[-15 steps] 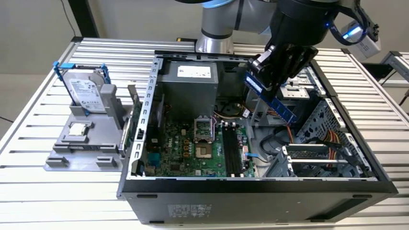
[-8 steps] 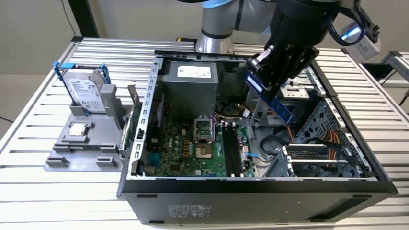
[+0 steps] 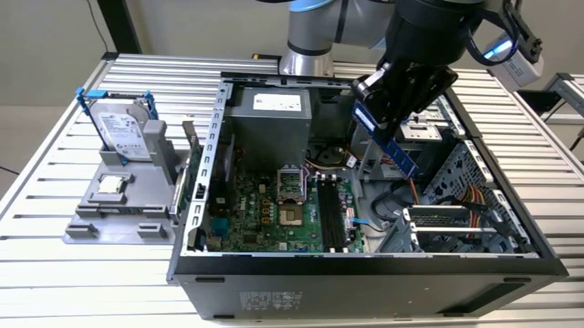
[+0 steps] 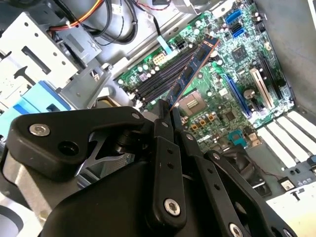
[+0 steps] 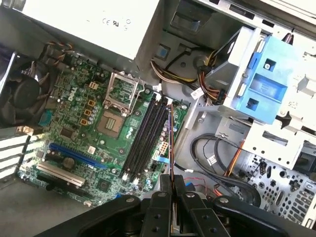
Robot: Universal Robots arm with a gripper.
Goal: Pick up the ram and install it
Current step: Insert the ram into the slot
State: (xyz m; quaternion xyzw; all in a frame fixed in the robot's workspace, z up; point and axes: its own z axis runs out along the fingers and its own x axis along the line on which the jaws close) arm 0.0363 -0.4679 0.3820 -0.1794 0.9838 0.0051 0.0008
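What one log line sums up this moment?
gripper shut on ram | ram held over motherboard | not yet seated in slots

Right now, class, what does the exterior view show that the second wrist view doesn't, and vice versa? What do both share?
Exterior view: the silver hard drive standing in a grey holder on the slatted metal table. Second wrist view: a silver screw in a finger of the black hand. Shared: the hand shut on the flat blue ram stick, clear of the long black memory slots.
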